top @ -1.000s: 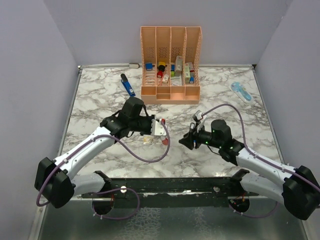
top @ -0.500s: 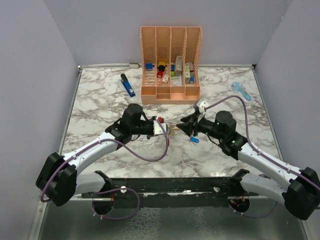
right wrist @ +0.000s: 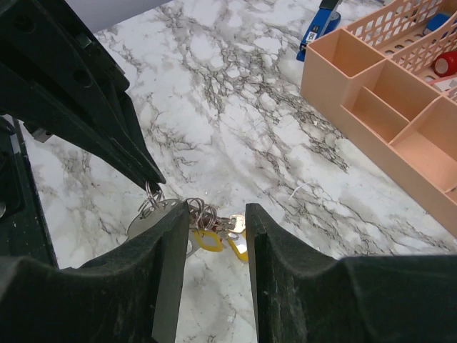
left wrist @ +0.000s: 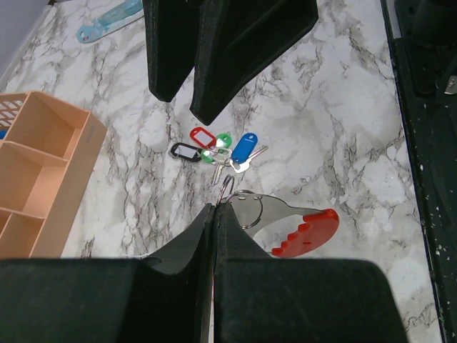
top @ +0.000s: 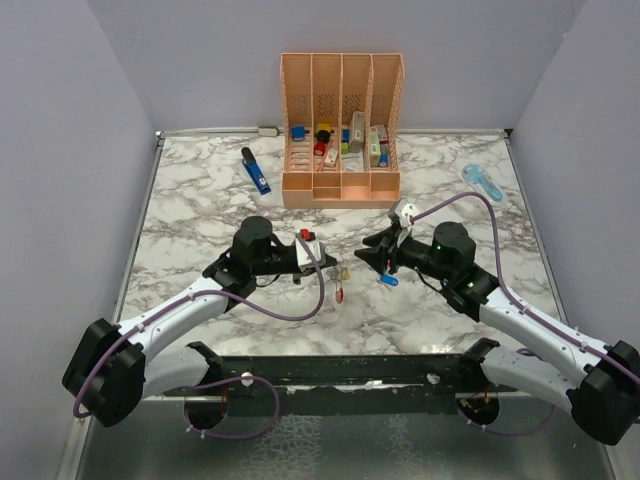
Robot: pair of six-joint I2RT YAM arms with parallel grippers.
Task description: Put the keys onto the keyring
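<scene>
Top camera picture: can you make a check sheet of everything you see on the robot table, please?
Surface: grey-veined marble table.
Job's things: keyring pinched by the left gripper; keys lying on the marble near the right gripper.
Clutter: orange organizer holding small items, blue pen-like tool, pale blue gadget.
Grippers: left jaws shut; right jaws apart.
Cables: a purple cable loops off each arm.
Surroundings: plain grey walls.
</scene>
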